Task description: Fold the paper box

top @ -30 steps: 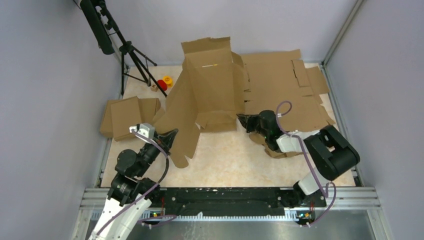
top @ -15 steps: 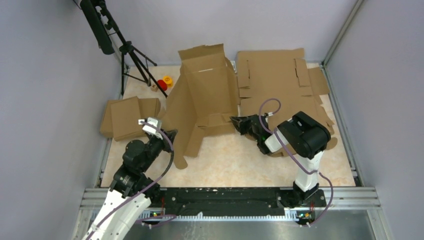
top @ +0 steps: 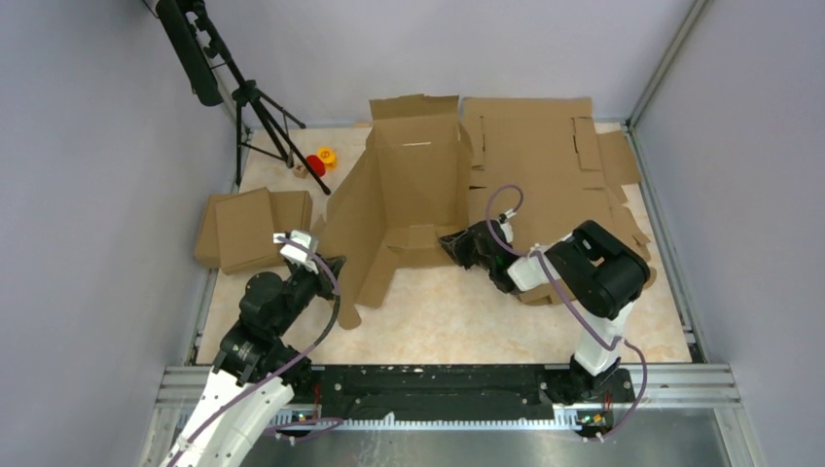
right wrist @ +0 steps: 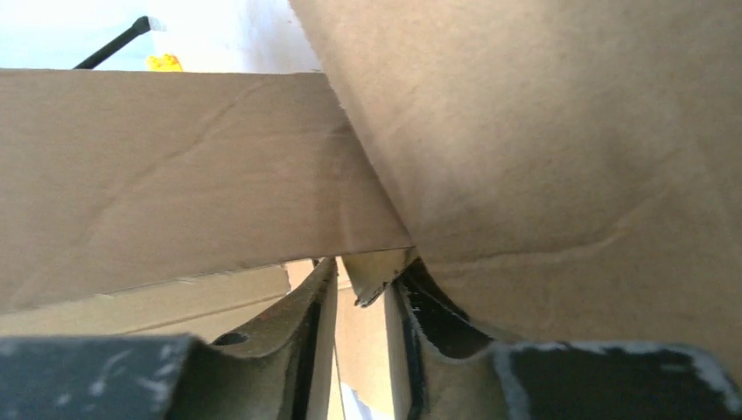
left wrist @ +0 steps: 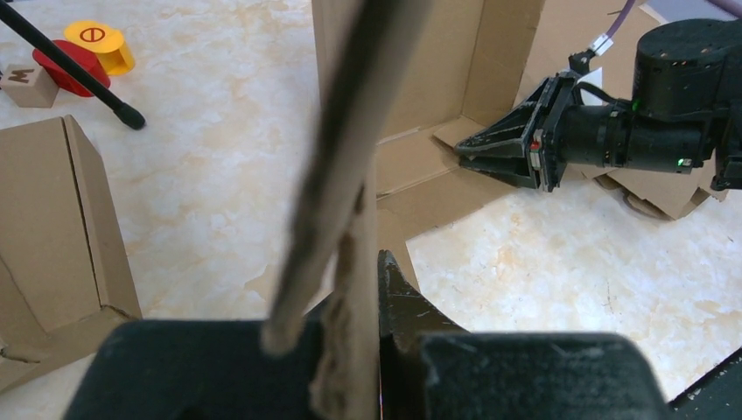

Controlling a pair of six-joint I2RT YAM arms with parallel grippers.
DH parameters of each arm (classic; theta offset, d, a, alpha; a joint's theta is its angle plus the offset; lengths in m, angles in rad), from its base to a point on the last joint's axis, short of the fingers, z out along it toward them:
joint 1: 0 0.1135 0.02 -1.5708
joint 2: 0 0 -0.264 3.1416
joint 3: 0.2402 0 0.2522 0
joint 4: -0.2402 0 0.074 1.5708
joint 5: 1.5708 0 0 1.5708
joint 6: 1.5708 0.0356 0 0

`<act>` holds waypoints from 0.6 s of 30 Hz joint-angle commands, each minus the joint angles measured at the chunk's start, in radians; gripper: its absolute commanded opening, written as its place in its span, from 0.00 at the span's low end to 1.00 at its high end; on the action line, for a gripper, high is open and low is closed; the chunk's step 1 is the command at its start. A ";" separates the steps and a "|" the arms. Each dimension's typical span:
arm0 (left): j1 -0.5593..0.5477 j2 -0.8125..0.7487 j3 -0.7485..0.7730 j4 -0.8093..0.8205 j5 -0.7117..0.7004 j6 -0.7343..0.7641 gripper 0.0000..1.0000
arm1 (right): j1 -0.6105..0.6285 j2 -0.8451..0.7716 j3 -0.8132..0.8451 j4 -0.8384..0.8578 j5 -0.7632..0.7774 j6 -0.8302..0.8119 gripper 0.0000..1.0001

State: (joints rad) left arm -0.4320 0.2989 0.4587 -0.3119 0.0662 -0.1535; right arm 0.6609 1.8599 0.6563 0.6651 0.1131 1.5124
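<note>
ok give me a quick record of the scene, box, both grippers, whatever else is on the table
box: paper box, back panel upright, flaps spread, partly folded
left: left gripper shut on its left flap
right: right gripper opening at its near flap edge
elsewhere: flat cardboard sheets far right, folded cardboard left, tripod

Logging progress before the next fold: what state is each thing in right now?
paper box: partly folded, back panel raised, flaps splayed.
left gripper: shut on the box's left flap.
right gripper: opening at the box's near flap edge.
pile of cardboard sheets: flat, unfolded.
smaller cardboard pieces: lying folded.
</note>
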 commanded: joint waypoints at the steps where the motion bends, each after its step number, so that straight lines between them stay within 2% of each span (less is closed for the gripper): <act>1: -0.003 -0.004 0.039 0.002 0.019 0.016 0.01 | 0.016 -0.103 0.023 -0.134 0.048 -0.087 0.30; 6: -0.003 -0.010 0.041 -0.001 0.015 0.018 0.01 | 0.016 -0.234 -0.048 -0.125 0.068 -0.089 0.37; 10: -0.003 -0.014 0.041 -0.001 0.011 0.021 0.01 | 0.016 -0.358 -0.084 -0.155 0.049 -0.173 0.44; 13: -0.003 -0.012 0.041 0.001 0.012 0.024 0.01 | 0.027 -0.445 -0.117 -0.189 0.004 -0.218 0.45; 18: -0.002 -0.001 0.043 0.005 0.014 0.026 0.01 | 0.055 -0.663 -0.180 -0.260 0.043 -0.387 0.48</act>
State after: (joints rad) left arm -0.4320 0.2966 0.4618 -0.3199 0.0662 -0.1349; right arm 0.6960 1.3499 0.5140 0.4561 0.1337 1.2957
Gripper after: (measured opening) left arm 0.015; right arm 0.465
